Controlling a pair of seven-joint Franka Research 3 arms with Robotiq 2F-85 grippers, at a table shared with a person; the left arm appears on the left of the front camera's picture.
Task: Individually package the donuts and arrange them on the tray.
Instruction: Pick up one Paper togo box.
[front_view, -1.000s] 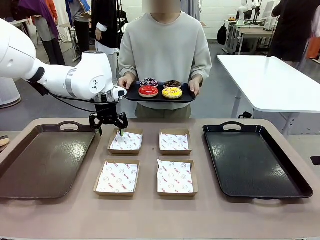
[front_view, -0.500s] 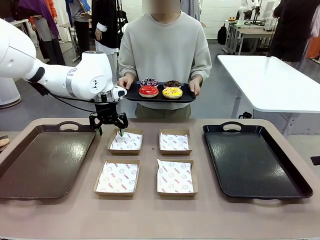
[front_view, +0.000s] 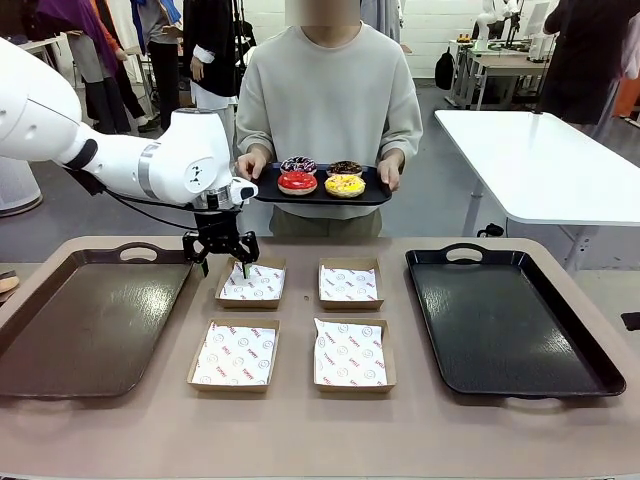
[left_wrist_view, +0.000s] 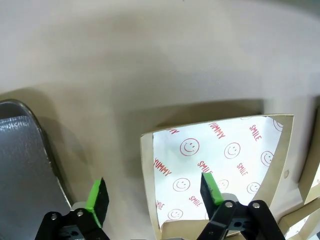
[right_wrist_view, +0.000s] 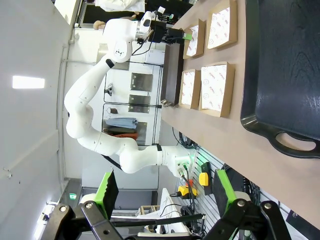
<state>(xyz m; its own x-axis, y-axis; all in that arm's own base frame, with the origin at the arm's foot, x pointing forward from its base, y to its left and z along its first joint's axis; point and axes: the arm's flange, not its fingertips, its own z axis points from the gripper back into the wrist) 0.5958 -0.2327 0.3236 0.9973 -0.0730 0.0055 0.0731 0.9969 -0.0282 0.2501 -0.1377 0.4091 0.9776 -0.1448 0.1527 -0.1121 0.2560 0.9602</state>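
Note:
A person across the table holds a small black serving tray (front_view: 376, 193) with the donuts on it: red (front_view: 297, 182), yellow (front_view: 344, 185), dark with purple sprinkles (front_view: 298, 164) and chocolate-brown (front_view: 345, 167). My left gripper (front_view: 226, 266) hangs low at the far-left paper-lined box (front_view: 262, 284). In the left wrist view that gripper (left_wrist_view: 154, 194) is open and straddles the box (left_wrist_view: 220, 160) wall, one fingertip (left_wrist_view: 97, 197) outside and the other over the smiley paper. My right gripper (right_wrist_view: 165, 190) is open and holds nothing, well away from the table.
Three more paper-lined boxes (front_view: 349, 283) (front_view: 235, 354) (front_view: 351, 354) lie mid-table. A brown tray (front_view: 90, 320) lies on the left and a black tray (front_view: 510, 320) on the right, both bare. Other tables and people stand behind the person.
My left arm has shifted slightly to the right and its gripper has settled a little further over the far-left box's edge. The person, the donuts and the boxes have not moved.

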